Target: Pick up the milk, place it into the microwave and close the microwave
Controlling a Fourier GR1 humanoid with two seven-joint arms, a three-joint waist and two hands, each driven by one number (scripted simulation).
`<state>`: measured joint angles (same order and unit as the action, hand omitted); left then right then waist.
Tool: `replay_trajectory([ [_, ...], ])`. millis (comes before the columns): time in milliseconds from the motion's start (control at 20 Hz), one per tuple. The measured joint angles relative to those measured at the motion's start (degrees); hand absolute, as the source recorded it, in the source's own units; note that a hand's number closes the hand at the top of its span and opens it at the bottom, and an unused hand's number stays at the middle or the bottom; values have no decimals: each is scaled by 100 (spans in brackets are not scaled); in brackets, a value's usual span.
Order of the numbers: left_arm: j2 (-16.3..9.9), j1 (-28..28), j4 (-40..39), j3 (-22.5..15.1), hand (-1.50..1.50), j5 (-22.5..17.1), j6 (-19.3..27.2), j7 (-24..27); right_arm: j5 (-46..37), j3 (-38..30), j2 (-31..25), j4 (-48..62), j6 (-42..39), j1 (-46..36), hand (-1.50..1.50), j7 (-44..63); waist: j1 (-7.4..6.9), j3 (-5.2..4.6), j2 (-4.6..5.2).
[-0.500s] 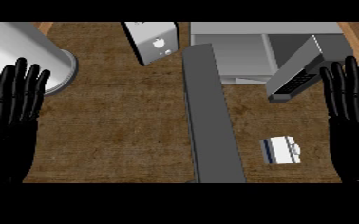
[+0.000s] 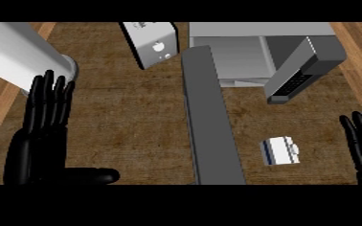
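On counter, right of the grey divider (image 2: 210,124): milk carton (image 2: 280,151), lying near microwave (image 2: 233,52), whose door (image 2: 300,72) is open.
Handling: I judge it light, stiff, boxy; I'd take it across the flat sides.
Axis: can't tell from above.
Left hand (image 2: 42,129): fingers straight, holding nothing.
Right hand (image 2: 353,136): at right edge, mostly cut off; fingers can't tell.

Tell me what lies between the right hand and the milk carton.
Only bare wooden counter separates the right hand from the milk carton, as the head view shows.
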<state>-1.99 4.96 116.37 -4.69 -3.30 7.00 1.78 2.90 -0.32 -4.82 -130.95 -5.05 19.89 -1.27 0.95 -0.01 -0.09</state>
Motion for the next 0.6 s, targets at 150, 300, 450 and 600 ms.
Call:
replay_trajectory([
  [150, 101, 411, -36, -163, -150, -268, 70, 302, 126, -72, 14, -57, -199, 515, -150, -187, -26, 0, -6],
  [300, 151, 935, 71, -415, -150, -417, 46, 603, 82, -2, 139, -96, -344, 1031, -150, -487, -47, 0, -10],
  [450, 175, 1307, 169, -664, -150, -425, 58, 838, 139, -140, 165, 134, -463, 1171, -150, -672, -69, 1, -8],
  [600, 168, 1660, 251, -809, -150, -446, 15, 1050, 58, -109, 273, 274, -562, 1415, -150, -938, -75, 2, -7],
])
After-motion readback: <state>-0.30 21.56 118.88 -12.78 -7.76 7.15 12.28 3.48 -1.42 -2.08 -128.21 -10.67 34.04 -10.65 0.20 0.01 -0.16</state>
